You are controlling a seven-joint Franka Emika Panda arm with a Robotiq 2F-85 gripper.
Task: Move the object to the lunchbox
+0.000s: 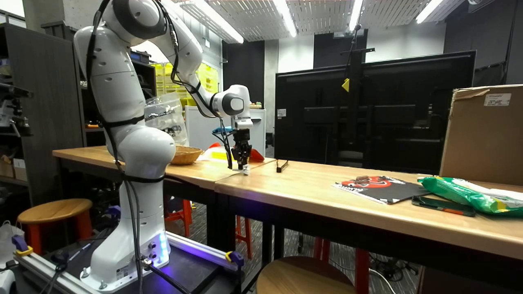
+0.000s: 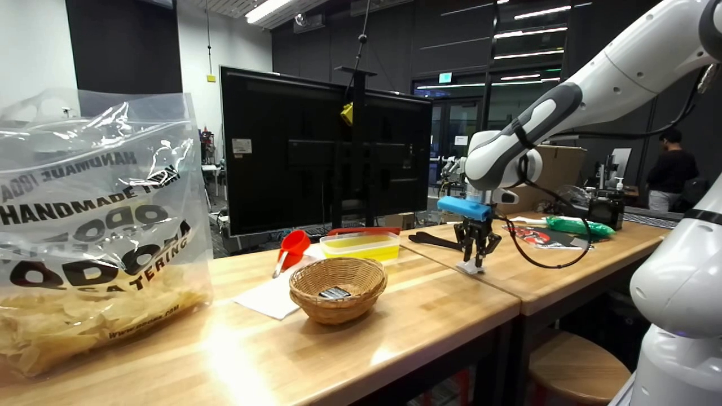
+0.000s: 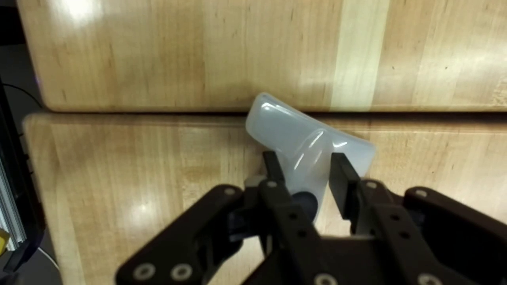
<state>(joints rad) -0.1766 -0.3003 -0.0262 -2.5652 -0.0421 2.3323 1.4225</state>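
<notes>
The object is a small whitish translucent plastic piece with a flat plate, a raised neck and a dark oval spot. It shows in the wrist view (image 3: 295, 128) across the table seam and in both exterior views (image 1: 245, 170) (image 2: 470, 267). My gripper (image 3: 303, 158) points down with its fingers close on both sides of the neck and appears shut on it; it also shows in an exterior view (image 2: 475, 248). The object is at or just above the tabletop. The lunchbox (image 2: 361, 248) is a low yellow container with a clear rim; it is partly hidden in an exterior view (image 1: 220, 155).
A wicker basket (image 2: 338, 307), a red cup (image 2: 294, 242) and a white paper (image 2: 271, 296) are near the lunchbox. A chip bag (image 2: 101, 225) stands at the table's end. A black bar (image 1: 282, 166), a magazine (image 1: 374, 188) and a green bag (image 1: 461, 192) also lie on the table.
</notes>
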